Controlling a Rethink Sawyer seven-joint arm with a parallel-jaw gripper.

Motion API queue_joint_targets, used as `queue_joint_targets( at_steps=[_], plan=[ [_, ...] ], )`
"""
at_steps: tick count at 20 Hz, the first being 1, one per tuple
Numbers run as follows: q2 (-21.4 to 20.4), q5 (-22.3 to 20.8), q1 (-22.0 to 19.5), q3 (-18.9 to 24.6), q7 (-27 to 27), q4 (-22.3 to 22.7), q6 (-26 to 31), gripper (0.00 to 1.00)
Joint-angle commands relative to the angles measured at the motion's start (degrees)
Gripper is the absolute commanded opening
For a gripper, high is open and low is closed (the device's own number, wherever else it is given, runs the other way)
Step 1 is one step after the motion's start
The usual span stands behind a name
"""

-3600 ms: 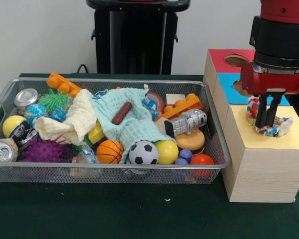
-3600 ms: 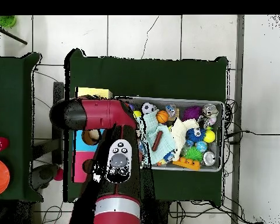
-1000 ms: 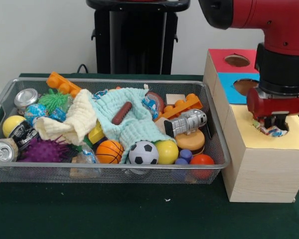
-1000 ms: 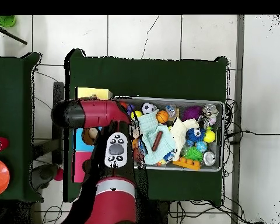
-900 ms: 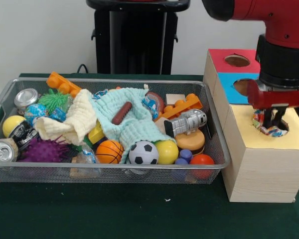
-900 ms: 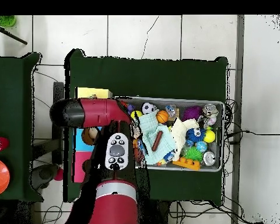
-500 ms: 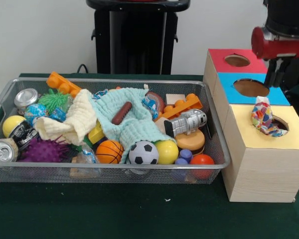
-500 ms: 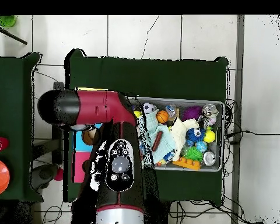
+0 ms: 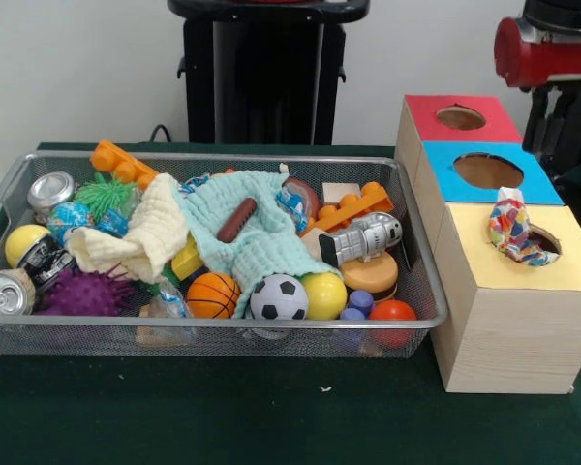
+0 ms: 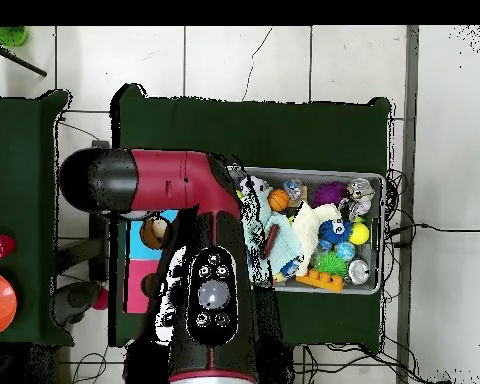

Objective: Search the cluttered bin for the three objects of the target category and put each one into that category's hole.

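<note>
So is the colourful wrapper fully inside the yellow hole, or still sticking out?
Sticking out. The wrapper rises above the rim of the yellow hole, partly inside.

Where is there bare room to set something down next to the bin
The dark green table cover is bare along the near side of the wire mesh bin and in front of the wooden sorting box. The bin itself is packed edge to edge. On the box, the multicoloured wrapper sits in the yellow section's hole.

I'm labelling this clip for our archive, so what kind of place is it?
Probably a robotics lab test station: a wire bin of jumbled toys on a green-covered table, a wooden sorting box with coloured holes, and a red robot arm.
</note>
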Motion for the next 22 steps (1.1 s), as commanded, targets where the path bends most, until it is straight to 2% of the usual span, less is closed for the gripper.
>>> queue_joint_targets(
  at_steps=[1, 4, 12, 22],
  plan=[
    [6.4, -4.0, -1.4, 4.3, 3.2, 3.2, -8.6, 0.00],
    [7.3, -4.5, -1.1, 4.0, 4.0, 3.1, -11.9, 0.00],
    [10.8, -7.5, -0.5, 2.9, 3.6, 1.4, -16.4, 0.00],
    [23.2, -11.4, 0.7, 1.4, 6.1, -4.2, -26.7, 0.00]
  ],
)
